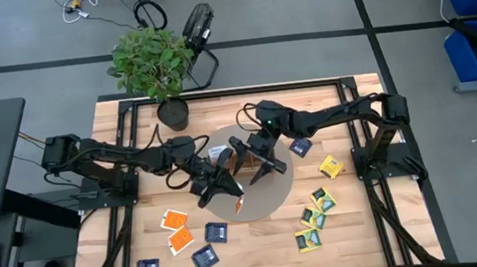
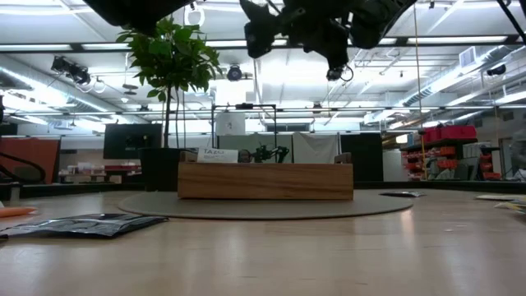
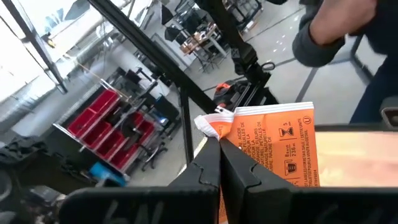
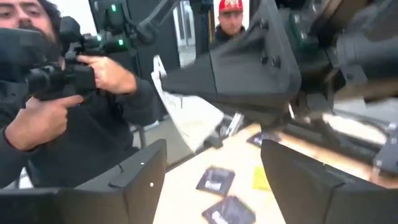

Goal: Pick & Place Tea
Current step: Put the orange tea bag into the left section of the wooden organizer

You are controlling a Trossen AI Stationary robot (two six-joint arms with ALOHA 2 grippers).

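Observation:
My left gripper (image 1: 227,191) is shut on an orange tea packet (image 3: 273,143) above the round grey mat (image 1: 272,197). In the right wrist view this packet (image 4: 186,118) shows its white face under the left gripper (image 4: 249,68). My right gripper (image 1: 255,163) stands open just beside it, over the mat, nothing between its fingers (image 4: 143,174). The wooden tray (image 2: 265,181) rests on the mat below both arms. More tea lies flat on the table: orange packets (image 1: 177,229), dark blue ones (image 1: 210,245) and yellow-green ones (image 1: 314,219). My left gripper pinches the orange packet between its two fingers (image 3: 208,171) at a crumpled corner (image 3: 214,124). The fingers come about level from the table's left. The rest of the packet sticks out past the fingertips, lifted clear of the mat and tray.
A potted plant (image 1: 153,62) stands at the table's far edge. One dark blue packet (image 1: 300,146) and four yellow-green packets (image 1: 331,167) lie right of the mat. Beyond the table a person holds a dark device (image 4: 62,74); another person stands farther back.

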